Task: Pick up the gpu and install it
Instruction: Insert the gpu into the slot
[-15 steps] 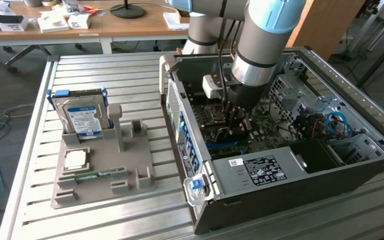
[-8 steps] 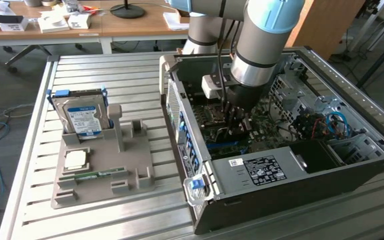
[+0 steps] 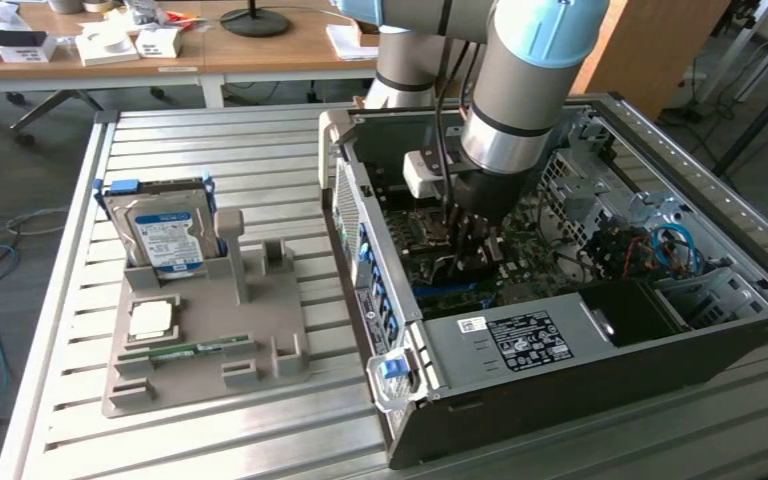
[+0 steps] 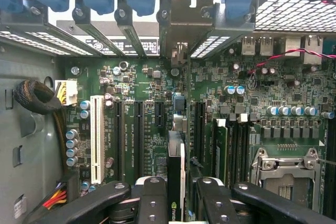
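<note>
The arm (image 3: 524, 90) reaches down into the open computer case (image 3: 558, 300).

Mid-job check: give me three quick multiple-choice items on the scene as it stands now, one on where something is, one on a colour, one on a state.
1. Where is the tool?
A. Over the fixture
B. Inside the open computer case
C. Above the desk

2. What colour is the long slot beside the black slots on the motherboard?
A. White
B. Red
C. Yellow

3. What is the state of the gpu?
A. Lying on the fixture
B. Gripped on edge between the tool's fingers
C. Lying on the table

Answers:
1 B, the arm reaches down into the case.
2 A, it is white.
3 B, the fingers flank the card's edge.
</note>
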Controlling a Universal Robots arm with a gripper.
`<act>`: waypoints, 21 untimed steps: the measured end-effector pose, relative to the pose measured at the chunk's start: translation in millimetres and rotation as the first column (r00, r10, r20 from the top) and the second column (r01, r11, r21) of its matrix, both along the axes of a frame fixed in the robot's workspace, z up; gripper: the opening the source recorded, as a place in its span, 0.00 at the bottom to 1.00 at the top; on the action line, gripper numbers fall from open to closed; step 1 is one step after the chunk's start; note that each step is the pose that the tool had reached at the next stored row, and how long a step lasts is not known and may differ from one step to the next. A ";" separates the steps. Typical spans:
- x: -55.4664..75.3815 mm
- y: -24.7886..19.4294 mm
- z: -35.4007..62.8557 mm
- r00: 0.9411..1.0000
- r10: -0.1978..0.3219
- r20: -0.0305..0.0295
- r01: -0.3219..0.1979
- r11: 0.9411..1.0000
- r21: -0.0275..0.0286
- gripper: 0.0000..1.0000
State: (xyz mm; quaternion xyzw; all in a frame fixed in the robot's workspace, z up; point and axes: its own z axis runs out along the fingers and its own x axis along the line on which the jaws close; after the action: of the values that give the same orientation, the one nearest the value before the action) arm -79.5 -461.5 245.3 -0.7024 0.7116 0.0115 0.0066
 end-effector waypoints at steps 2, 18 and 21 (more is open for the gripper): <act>0.0 0.1 -0.2 1.000 0.000 0.000 0.000 1.000 0.000 0.26; -0.1 0.1 -0.8 1.000 0.000 0.000 0.000 1.000 0.001 0.34; 0.0 0.1 -0.8 1.000 0.000 0.000 0.000 1.000 0.001 0.34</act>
State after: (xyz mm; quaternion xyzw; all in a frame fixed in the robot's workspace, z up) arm -79.5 -461.4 244.5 -0.7024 0.7116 0.0117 0.0069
